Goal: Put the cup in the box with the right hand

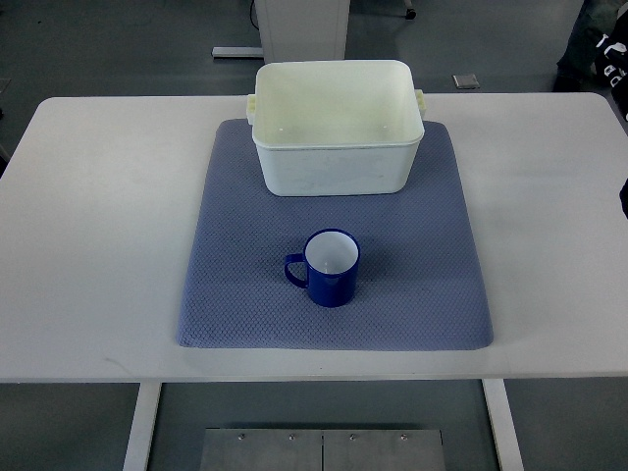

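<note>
A blue cup [331, 267] with a white inside stands upright on a blue-grey mat [245, 294], its handle pointing left. A white plastic box [337, 126], open at the top and empty, stands on the far part of the mat, just behind the cup. Only the right hand shows in the top view. A small dark shape [624, 199] touches the right edge; I cannot tell what it is.
The mat lies in the middle of a white table [98, 216]. The right hand, dark with white print [601, 49], is beyond the table's far right corner. A white post [302, 25] stands behind the box on the floor.
</note>
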Available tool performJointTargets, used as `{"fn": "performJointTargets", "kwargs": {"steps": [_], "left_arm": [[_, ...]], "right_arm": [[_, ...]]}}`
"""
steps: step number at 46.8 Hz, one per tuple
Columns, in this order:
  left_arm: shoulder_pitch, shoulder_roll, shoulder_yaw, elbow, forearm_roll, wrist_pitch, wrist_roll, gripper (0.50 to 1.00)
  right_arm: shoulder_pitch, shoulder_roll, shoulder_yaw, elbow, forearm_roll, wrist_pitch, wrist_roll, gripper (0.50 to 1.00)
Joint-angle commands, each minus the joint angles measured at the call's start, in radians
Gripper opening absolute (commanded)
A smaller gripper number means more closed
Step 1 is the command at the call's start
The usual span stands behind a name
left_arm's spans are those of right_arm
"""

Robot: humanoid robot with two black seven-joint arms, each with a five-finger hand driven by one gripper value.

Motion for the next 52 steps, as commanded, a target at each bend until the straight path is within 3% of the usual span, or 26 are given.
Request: {"fn": "performJointTargets", "kwargs": {"steps": [1,52], "left_arm": [[-0.006,0.000,0.000,0.000,0.000,0.004,0.000,1.000],[-0.006,0.000,0.000,0.000,0.000,0.003,-0.002,1.000]], "right_arm": [[0.000,-0.002,0.000,0.000,0.000,0.000,0.001,1.000],[-0.017,0.005,-0.012,-0.047,0.000,0.000,0.005,1.000]]}}
